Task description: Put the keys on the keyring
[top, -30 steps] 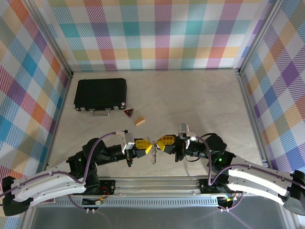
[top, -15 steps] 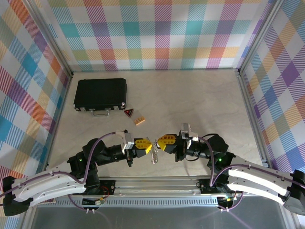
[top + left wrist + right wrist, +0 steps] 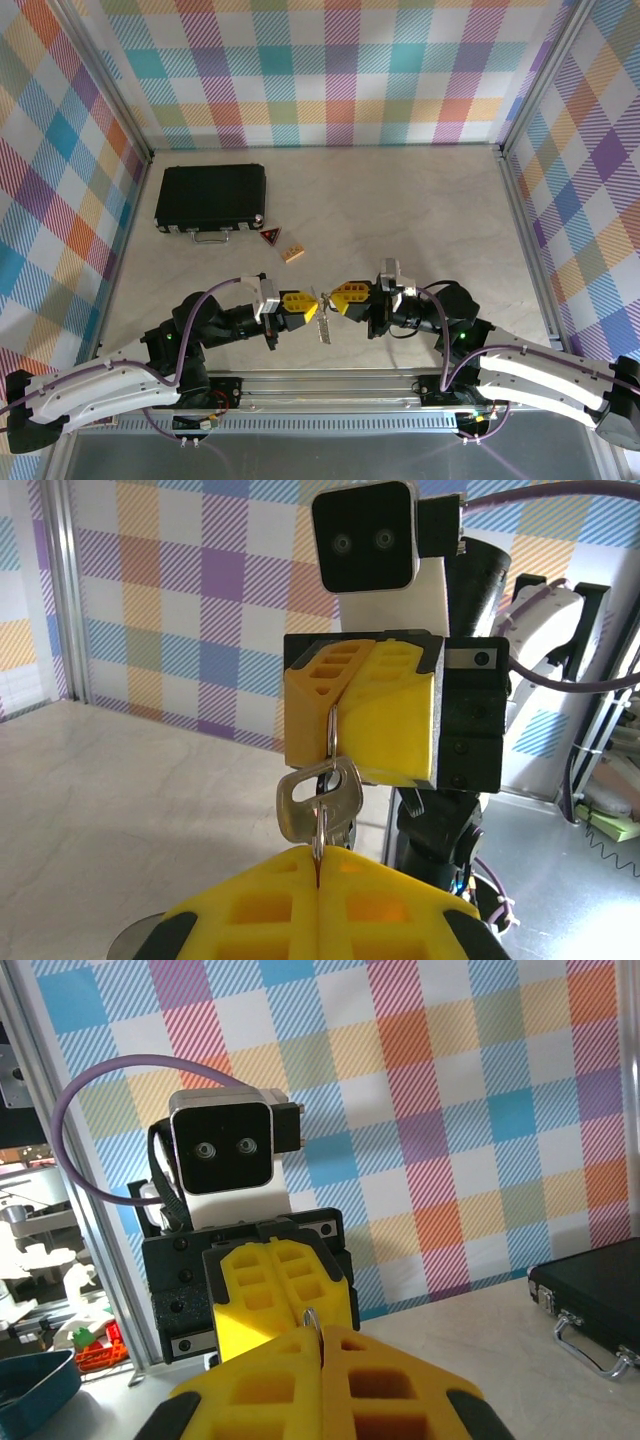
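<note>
The whole cell is boxed in by checked walls [image 3: 340, 70] in pastel orange, teal, purple and yellow. They run behind and off to both sides of where the left gripper [image 3: 317, 303] and right gripper [image 3: 330, 300] meet, with aluminium posts [image 3: 105, 80] in the far corners. Underneath them is a pale marble-look tabletop [image 3: 420, 200], evenly lit with barely any shadows.

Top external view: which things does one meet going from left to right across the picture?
black case → triangular tag → wooden block → keys → right arm's fingers
</note>
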Controlling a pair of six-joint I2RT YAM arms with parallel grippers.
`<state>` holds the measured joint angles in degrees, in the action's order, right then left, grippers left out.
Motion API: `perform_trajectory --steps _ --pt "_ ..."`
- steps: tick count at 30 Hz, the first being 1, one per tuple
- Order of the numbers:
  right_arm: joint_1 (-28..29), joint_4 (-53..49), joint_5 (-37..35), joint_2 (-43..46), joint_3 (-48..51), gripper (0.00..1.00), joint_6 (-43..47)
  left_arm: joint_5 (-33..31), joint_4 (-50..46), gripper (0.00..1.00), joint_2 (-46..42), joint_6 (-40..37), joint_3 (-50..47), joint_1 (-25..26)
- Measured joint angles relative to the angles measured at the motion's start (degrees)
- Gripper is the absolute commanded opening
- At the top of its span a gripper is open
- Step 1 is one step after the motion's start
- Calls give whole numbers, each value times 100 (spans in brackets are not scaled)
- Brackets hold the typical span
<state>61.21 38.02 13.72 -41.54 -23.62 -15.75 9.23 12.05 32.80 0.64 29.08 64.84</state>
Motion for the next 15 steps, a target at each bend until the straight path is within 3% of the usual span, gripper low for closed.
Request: perform_trajectory --steps 7,15 --pt "0 -1261 -1231 297 0 0 173 -590 -595 0 -210 -9 -2 0" --pt "0 -1904 -2293 -219 376 0 -68 -992 -920 0 -562 -20 -28 0"
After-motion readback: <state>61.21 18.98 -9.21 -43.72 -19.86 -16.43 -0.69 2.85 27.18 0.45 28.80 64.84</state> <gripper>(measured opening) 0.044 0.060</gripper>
